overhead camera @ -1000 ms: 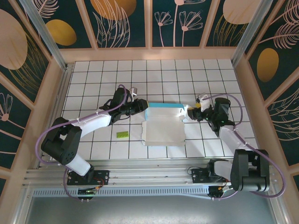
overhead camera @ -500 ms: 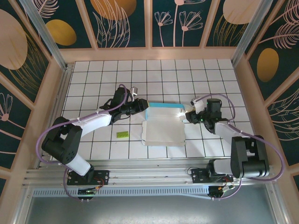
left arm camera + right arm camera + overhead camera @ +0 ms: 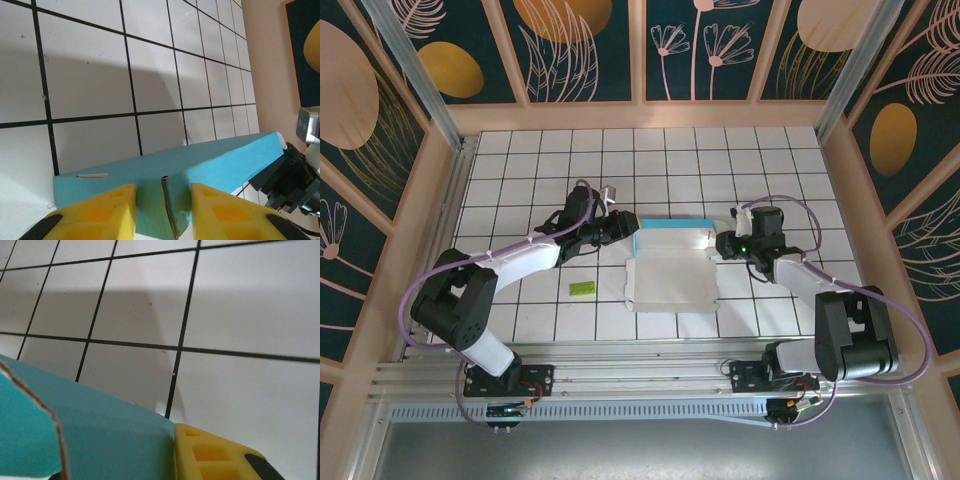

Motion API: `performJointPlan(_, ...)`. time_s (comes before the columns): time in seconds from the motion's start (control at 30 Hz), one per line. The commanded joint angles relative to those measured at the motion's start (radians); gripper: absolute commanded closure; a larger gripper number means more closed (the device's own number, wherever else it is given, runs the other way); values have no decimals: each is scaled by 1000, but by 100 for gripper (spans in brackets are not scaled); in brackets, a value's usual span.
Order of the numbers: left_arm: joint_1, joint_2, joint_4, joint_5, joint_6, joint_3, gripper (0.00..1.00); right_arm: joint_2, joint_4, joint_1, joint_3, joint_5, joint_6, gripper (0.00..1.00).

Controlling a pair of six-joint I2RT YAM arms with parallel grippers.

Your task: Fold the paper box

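Near edge first, from the overhead cam: a small green piece (image 3: 583, 288) lies flat on the tiled bench (image 3: 570, 160), left of the paper box (image 3: 670, 280) and apart from it. The box sits around mid-bench, its whitish sheet lying flat on our side and its far edge folded up into a light blue wall. The left hand (image 3: 626, 230) is at the wall's left end and the right hand (image 3: 720, 245) at its right end, so the wall runs between them.

Overhead is too small to read the hands, so we went to the wrist cams. On the left wrist, the two yellow fingers (image 3: 102, 210) stand apart with blue card in the gap. A raw card edge runs down the middle and, as far as we can see, touches neither finger. Past them the wall stretches off to the right arm's black wrist (image 3: 287, 182).

On the right wrist we get one yellow finger (image 3: 215, 455) just beside the blue card's corner. Apart or clamped, we can't tell.

Farthest back are teal panels (image 3: 570, 40) with gold shapes.
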State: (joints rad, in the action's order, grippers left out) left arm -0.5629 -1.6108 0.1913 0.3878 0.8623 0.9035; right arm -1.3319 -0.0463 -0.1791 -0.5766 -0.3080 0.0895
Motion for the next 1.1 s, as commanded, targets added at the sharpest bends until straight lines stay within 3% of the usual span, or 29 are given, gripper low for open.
performJointPlan(0.0,-5,-18,-3,23,12,14,69,4,22,-30,-31,36,212,86)
performJointPlan(0.4,-8,-15,17,35,23,7,70,16,47,-120,-78,145,489,86)
performJointPlan(0.53,-14,-15,26,35,28,1,70,25,31,-146,-66,175,583,82)
performJointPlan(0.77,-20,-9,40,31,37,-14,70,14,38,-209,-45,286,639,80)
performJointPlan(0.97,-23,2,48,26,38,-31,70,56,-103,-332,101,501,593,76)
performJointPlan(1.07,-24,7,46,22,33,-38,70,82,-160,-354,158,535,574,74)
